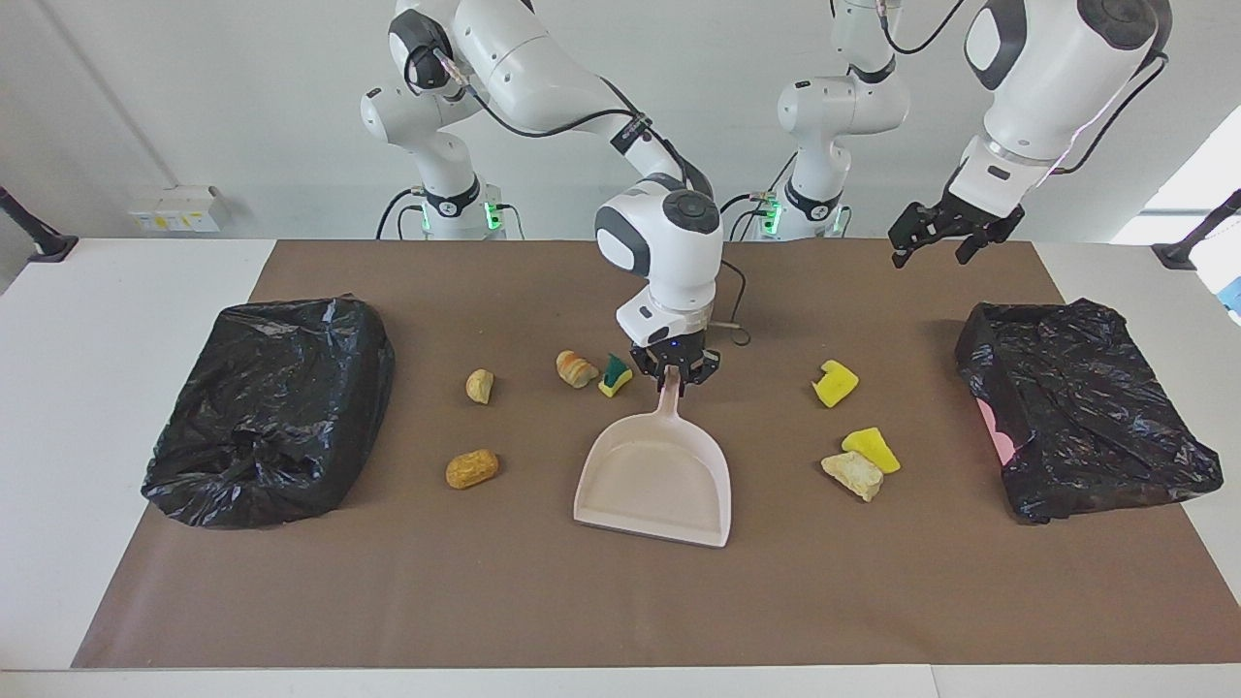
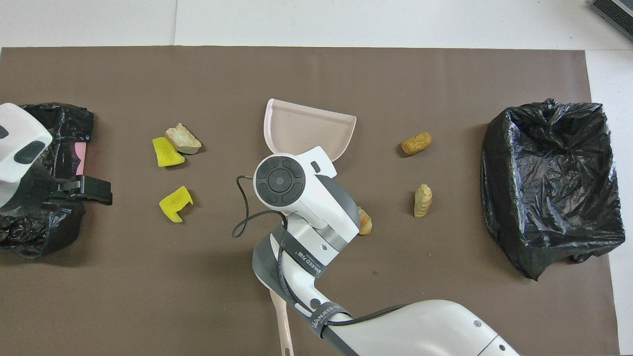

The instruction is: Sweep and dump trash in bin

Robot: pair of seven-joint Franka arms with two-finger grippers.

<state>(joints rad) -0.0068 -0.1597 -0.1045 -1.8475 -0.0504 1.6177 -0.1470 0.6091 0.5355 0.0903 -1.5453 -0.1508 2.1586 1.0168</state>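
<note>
Evidently the dustpan is clenched at its handle by the right gripper; the left gripper waits, released. Trash is judged light, soft, easily scattered.

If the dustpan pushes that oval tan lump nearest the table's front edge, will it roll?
The tan lump looks rounded and elongated, so it may roll sideways off the dustpan lip. It looks light, likely skidding on the brown mat.

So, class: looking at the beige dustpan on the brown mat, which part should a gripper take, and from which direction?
Grip the dustpan by its narrow handle, coming down from above at the end nearer the robots. The handle is thin enough for two fingers, while the pan is wide and lies flat. The right gripper is already at that handle.
</note>
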